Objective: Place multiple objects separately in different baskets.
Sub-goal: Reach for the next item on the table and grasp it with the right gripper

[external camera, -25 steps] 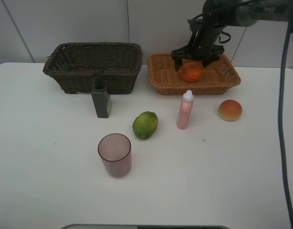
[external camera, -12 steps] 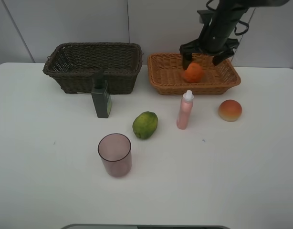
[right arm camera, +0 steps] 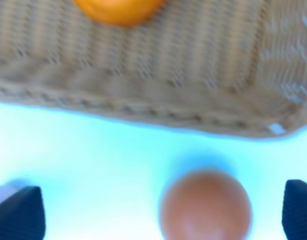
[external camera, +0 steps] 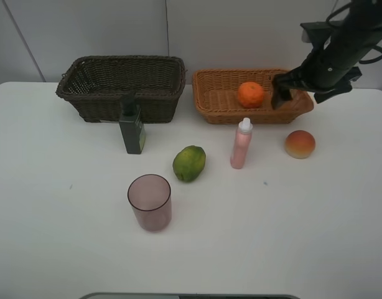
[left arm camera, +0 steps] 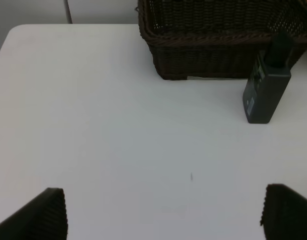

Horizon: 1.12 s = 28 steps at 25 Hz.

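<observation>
The orange lies in the orange-tan basket, apart from my right gripper. That gripper is open and empty above the basket's right end. The right wrist view shows the orange, the basket and the peach-like fruit between the open fingertips. On the table stand the peach-like fruit, the pink bottle, the green fruit, the mauve cup and the pump bottle. The dark brown basket holds nothing. My left gripper is open over bare table.
The left wrist view shows the dark brown basket and the pump bottle beyond the gripper. The white table ends at a wall behind the baskets.
My right gripper has let go of the orange, which now lies in the orange-tan basket. The gripper rose and moved right to the basket's right end.
</observation>
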{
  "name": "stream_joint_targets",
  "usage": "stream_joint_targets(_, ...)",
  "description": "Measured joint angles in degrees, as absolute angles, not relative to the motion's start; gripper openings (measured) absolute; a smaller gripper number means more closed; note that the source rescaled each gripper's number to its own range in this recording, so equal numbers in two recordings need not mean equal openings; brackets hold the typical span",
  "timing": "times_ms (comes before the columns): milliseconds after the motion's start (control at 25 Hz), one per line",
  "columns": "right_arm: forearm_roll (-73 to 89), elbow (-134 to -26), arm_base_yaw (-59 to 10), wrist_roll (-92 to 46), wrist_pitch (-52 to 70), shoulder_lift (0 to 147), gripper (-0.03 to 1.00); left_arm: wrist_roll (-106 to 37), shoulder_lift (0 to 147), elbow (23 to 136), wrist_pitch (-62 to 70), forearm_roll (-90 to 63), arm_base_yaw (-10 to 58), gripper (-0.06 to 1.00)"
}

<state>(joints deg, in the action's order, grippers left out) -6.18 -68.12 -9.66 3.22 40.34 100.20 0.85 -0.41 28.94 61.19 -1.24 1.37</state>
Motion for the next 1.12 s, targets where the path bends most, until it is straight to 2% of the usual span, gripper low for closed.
stream_joint_targets(160, -6.18, -64.0, -6.54, 2.12, 38.74, 99.17, 1.0, 0.85, -0.41, 28.94, 61.19, -1.24, 1.37, 1.0)
stream_joint_targets(440, -3.79, -57.0, -2.95, -2.67, 27.54, 99.83, 1.0, 0.85, -0.41, 28.94, 61.19, -1.24, 1.37, 1.0)
stream_joint_targets(840, -2.91, -56.49, -2.89, -4.52, 19.13, 107.35, 1.0, 0.85, -0.41, 28.94, 61.19, -1.24, 1.37, 1.0)
stream_joint_targets(1120, -2.71, -56.49, -2.89, -4.52, 17.77, 110.06, 1.0, 0.85, -0.41, 28.94, 61.19, -1.24, 1.37, 1.0)
